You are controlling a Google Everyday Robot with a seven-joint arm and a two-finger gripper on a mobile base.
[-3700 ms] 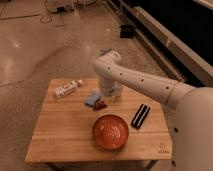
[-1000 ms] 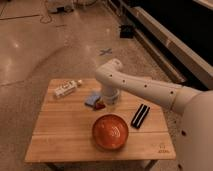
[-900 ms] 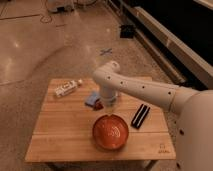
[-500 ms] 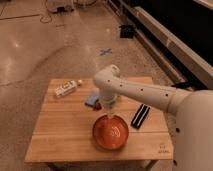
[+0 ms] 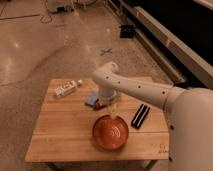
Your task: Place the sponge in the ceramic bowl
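The sponge [image 5: 91, 98] shows as a small light-blue pad lying on the wooden table [image 5: 60, 130], just left of my arm, which hides its right edge. The ceramic bowl [image 5: 110, 133] is wide, orange-red and sits near the table's front middle. My gripper [image 5: 112, 111] hangs from the white arm [image 5: 135, 87] right over the bowl's far rim, a short way to the right of the sponge and nearer the front. Something pale shows at its tip; I cannot make out what it is.
A white bottle [image 5: 66, 88] lies on its side at the table's back left. A black oblong object [image 5: 140, 115] lies to the right of the bowl. Shiny floor surrounds the table, with a dark wall base at the back right.
The gripper has swung from beside the sponge toward the table's front and now hangs over the bowl's far rim. The light-blue pad looks to be in the same spot.
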